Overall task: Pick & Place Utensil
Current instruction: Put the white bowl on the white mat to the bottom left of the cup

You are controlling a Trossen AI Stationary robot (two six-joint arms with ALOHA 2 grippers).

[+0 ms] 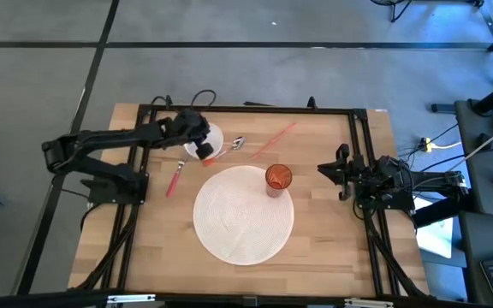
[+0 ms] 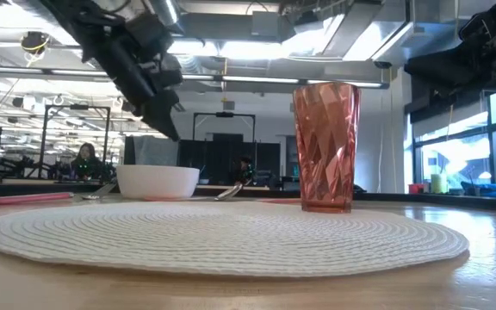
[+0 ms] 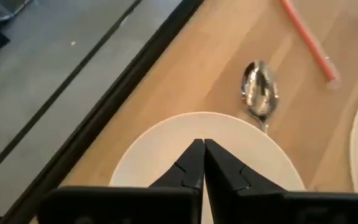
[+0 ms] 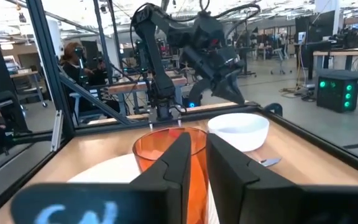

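Note:
A silver spoon [image 1: 238, 143] lies on the wood beside a white bowl [image 1: 213, 139], with its bowl end [image 3: 260, 90] toward the far edge. A red-handled utensil [image 1: 175, 180] lies left of the round white placemat [image 1: 244, 214]. An orange tumbler [image 1: 278, 178] stands upright on the mat. My left gripper [image 3: 202, 146] hangs shut above the bowl [image 3: 166, 155] without touching it; the low view shows the gripper [image 2: 172, 131] clear over the bowl's rim [image 2: 158, 170]. My right gripper [image 4: 196, 149] waits at the table's right side, pointing at the tumbler [image 4: 157, 149], with a narrow gap between its fingers.
A long orange stick [image 1: 272, 137] lies on the wood on the far side of the mat, close to the spoon. A black frame [image 1: 255, 109] runs round the table top. Bare wood shows near the table's near edge [image 1: 152, 257]. People sit in the room behind.

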